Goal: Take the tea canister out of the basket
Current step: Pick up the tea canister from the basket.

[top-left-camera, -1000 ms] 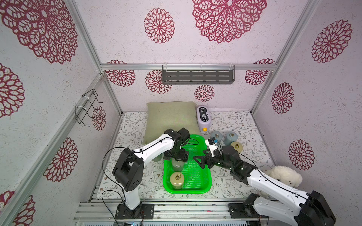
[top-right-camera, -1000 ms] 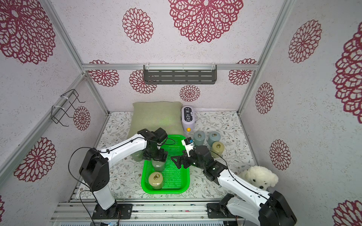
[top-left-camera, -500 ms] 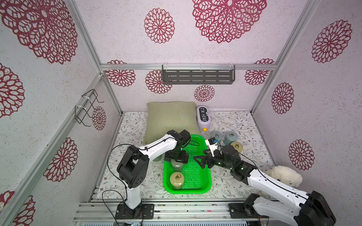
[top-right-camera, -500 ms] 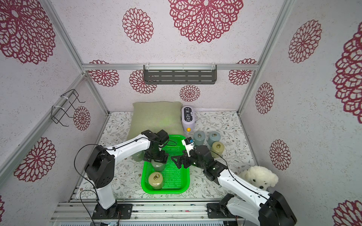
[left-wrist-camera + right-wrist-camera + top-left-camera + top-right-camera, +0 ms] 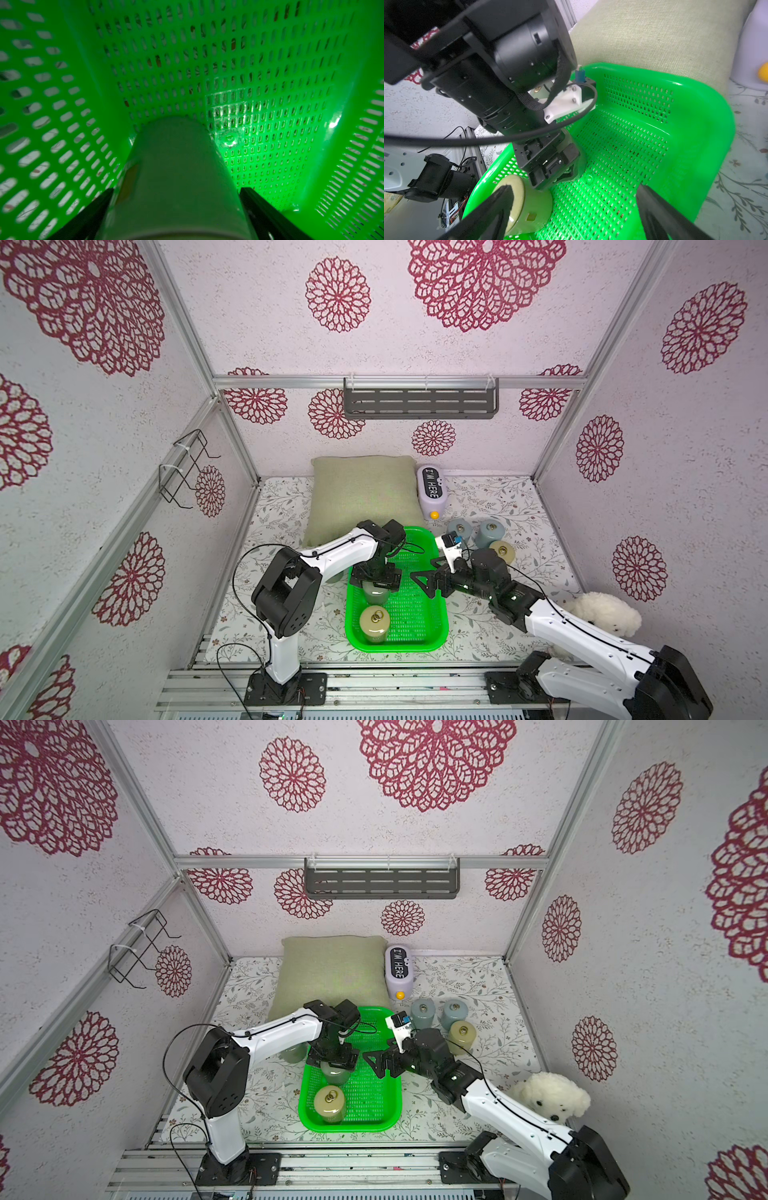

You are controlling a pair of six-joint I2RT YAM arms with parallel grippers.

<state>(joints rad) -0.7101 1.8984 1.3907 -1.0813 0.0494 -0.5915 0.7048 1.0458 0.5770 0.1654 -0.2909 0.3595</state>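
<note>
Left arm bent down into perforated bright-green plastic basket (image 5: 399, 645) | left tool (image 5: 176, 189) spread astride smooth grey-green cylindrical tea canister (image 5: 176, 155) | right tool (image 5: 424, 569) spread, hovering at basket's edge

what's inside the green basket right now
Two tea canisters stand in the basket: a cream canister with a ring on its lid, and a grey-green canister straddled by the open left gripper, which covers its lid.

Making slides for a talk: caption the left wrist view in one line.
Left gripper, open, flanks a grey-green canister standing in the green basket.
</note>
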